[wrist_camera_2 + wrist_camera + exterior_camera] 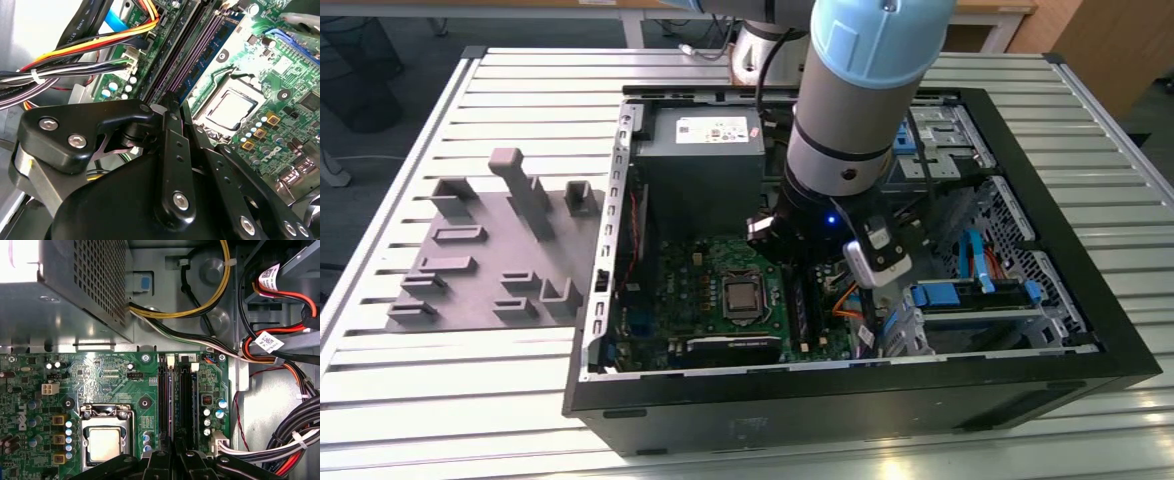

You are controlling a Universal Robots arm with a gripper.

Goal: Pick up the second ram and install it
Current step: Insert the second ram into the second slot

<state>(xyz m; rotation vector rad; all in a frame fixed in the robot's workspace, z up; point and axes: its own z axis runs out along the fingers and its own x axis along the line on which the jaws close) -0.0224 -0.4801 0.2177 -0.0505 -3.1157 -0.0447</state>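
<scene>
1. Second ram point(172, 400): both wrist views show two sticks standing on edge in the parallel slots beside the CPU socket point(104, 442). Which one is the second I cannot tell; both look seated, latch ends near the board's edge.
2. Gripper point(175, 462): directly above the slots, fingers drawn close together, tips meeting over a stick's top edge. Whether the jaws pinch it or merely press on it, cannot tell.
3. Progress, as a judgement: pick-up and carry done; insertion at or near its end; release not shown.
4. Surroundings: motherboard point(707, 290) inside the open case point(1067, 330); grey fixture point(494, 250) on the slatted bench point(400, 400), pegs bare.
</scene>
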